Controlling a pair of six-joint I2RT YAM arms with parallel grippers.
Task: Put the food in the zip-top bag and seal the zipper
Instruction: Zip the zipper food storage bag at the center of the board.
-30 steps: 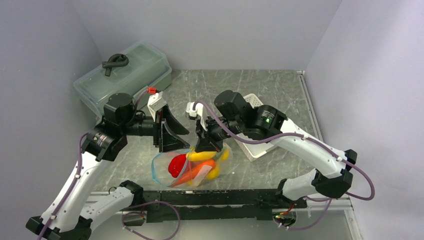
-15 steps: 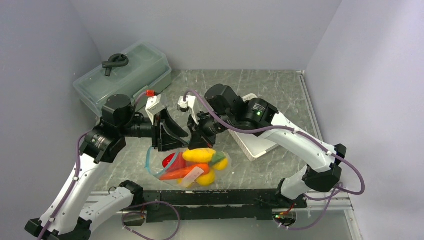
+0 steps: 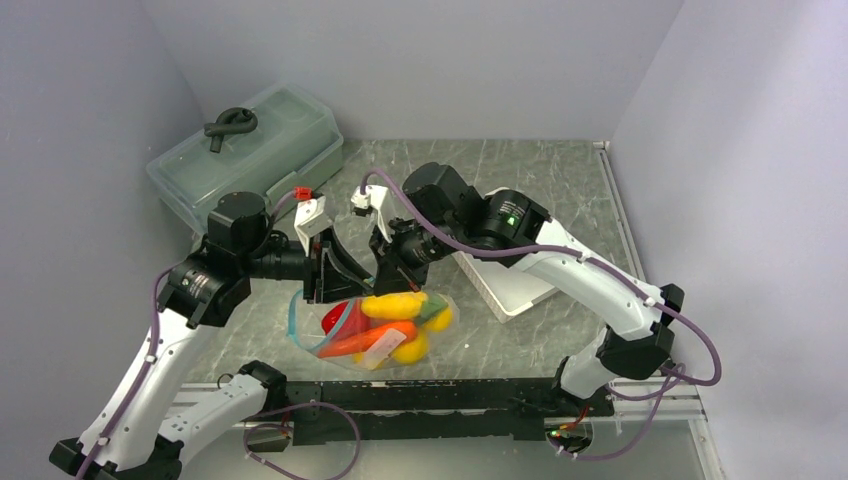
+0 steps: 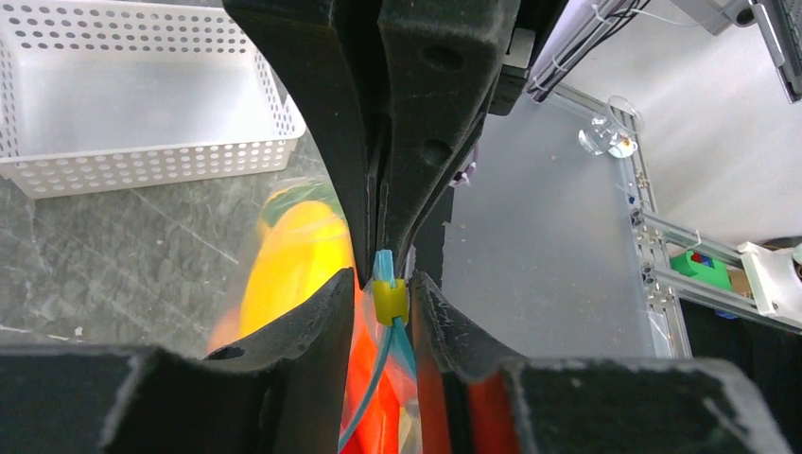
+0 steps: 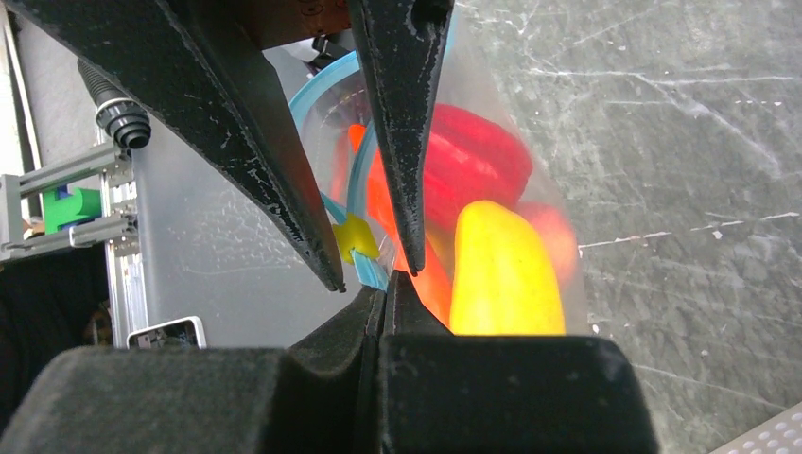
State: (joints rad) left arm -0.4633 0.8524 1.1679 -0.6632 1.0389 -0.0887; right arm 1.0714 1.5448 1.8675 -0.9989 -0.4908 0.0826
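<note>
Top external: food inside zip-top bag

My right fingers swallow one end of the zipper; my left fingers hide much of the zip-top bag; the basket is cropped.

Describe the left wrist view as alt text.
The left gripper has its jaws either side of a yellow slider on the teal zipper, while the right gripper, shut, pinches the zipper just above. Yellow and orange food shows through the bag; a white basket sits behind.
</note>
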